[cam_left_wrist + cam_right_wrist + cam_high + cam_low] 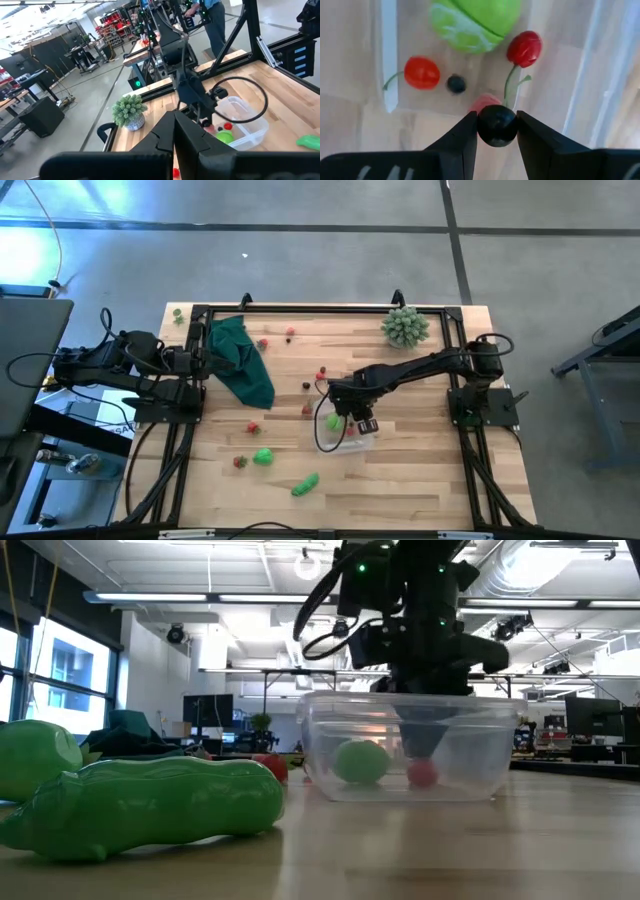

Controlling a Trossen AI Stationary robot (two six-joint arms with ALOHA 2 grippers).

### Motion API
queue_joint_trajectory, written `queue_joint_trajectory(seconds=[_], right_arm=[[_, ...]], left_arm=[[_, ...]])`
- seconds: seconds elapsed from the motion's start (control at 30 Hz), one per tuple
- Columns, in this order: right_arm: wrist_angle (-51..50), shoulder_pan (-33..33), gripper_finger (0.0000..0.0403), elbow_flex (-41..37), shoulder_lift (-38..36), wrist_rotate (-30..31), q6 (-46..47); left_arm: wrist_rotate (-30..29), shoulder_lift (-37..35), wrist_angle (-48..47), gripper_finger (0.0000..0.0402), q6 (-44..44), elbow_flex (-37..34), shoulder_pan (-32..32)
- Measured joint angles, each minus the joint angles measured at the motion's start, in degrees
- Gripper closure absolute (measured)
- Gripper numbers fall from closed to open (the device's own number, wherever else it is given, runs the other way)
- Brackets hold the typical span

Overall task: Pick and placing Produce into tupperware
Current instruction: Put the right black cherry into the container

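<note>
The clear tupperware (366,440) stands right of the table's middle. In it lie a green piece (475,20), a red cherry (525,47), a red tomato (421,72), a small dark berry (456,83) and a pink piece (482,102). My right gripper (497,131) hangs over it, shut on a dark round berry (497,125). More produce lies on the wood: small red pieces (253,426) and two green ones (263,456) near the front. My left gripper (174,137) waits shut at the table's left edge. My right gripper pinches the dark berry's two opposite sides (485,126) between its two fingertips (465,137). The fingers point down from above. The berry is lifted clear, right over the tupperware's inside.
A dark green cloth (242,360) lies at the far left and a pale spiky plant (405,327) stands at the far right. A black frame (300,310) runs round the table's edge. A long green piece (150,805) lies near the front.
</note>
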Motion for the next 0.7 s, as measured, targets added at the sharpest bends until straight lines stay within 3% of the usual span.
queue_joint_trajectory(seconds=[0.3, 0.7], right_arm=[[1.5, -1.4, 0.0295, 0.0, 0.0, -0.9, 0.6], [3.6, -1.3, 0.0290, 0.0, 0.0, -6.6, 2.8]], left_arm=[[0.0, 0.0, 0.0, 0.0401, 0.0, 0.0, 0.0], [0.0, 0.0, 0.0, 0.0401, 0.0, 0.0, 0.0]])
